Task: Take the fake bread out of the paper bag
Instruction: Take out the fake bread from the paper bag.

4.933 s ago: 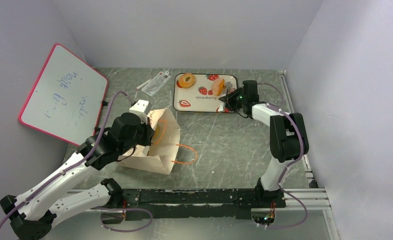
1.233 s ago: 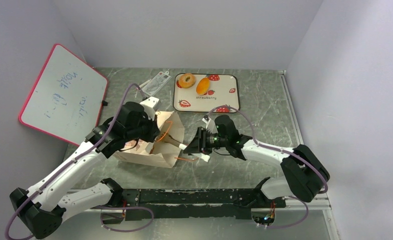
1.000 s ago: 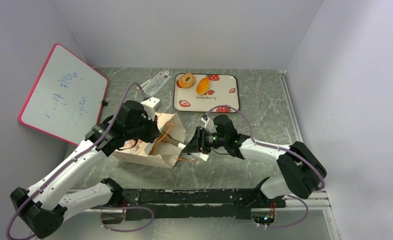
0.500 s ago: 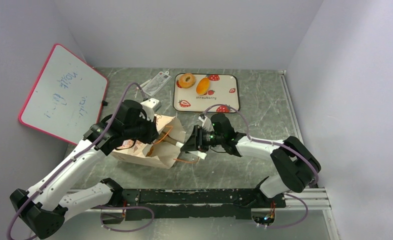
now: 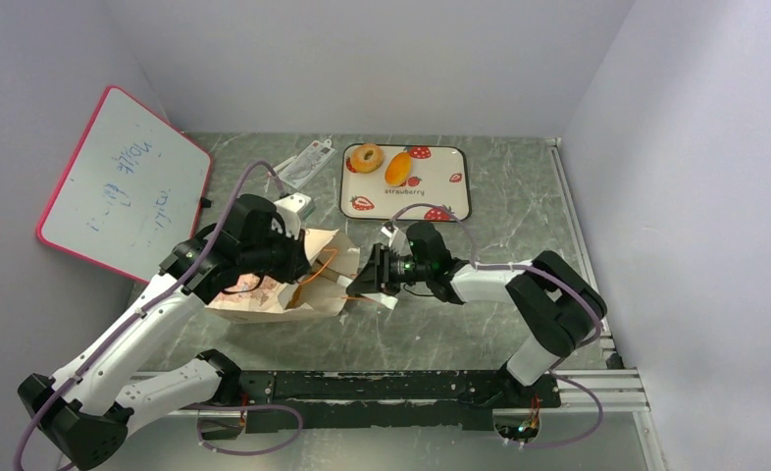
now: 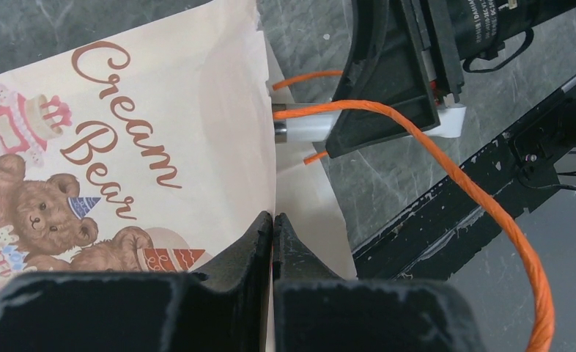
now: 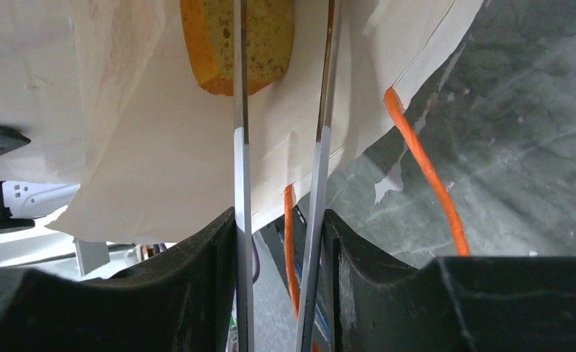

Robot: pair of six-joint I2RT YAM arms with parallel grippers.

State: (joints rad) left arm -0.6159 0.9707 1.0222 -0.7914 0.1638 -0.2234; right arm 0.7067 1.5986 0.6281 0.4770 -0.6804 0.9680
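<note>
The paper bag (image 5: pixel 269 292) lies tipped on its side at centre left, its mouth facing right. My left gripper (image 5: pixel 298 257) is shut on the bag's upper edge; the left wrist view shows the closed tips (image 6: pixel 272 220) pinching the paper (image 6: pixel 146 147). My right gripper (image 5: pixel 377 271) is part open around a pair of metal tongs (image 7: pixel 242 147) that reach into the bag's mouth. One orange piece of fake bread (image 7: pixel 219 37) lies inside the bag at the tongs' tips. A ring-shaped bread (image 5: pixel 367 158) and an oval bun (image 5: pixel 398 168) lie on the strawberry tray (image 5: pixel 445 162).
Orange bag handles (image 7: pixel 424 169) trail on the table by the bag's mouth and across the left wrist view (image 6: pixel 446 169). A pink-framed whiteboard (image 5: pixel 122 186) leans at the left wall. A clear plastic packet (image 5: pixel 303 162) lies left of the tray.
My right gripper has moved left from the tray to the bag, and the tongs now reach into its mouth. The left gripper has tipped the bag lower and flatter.
</note>
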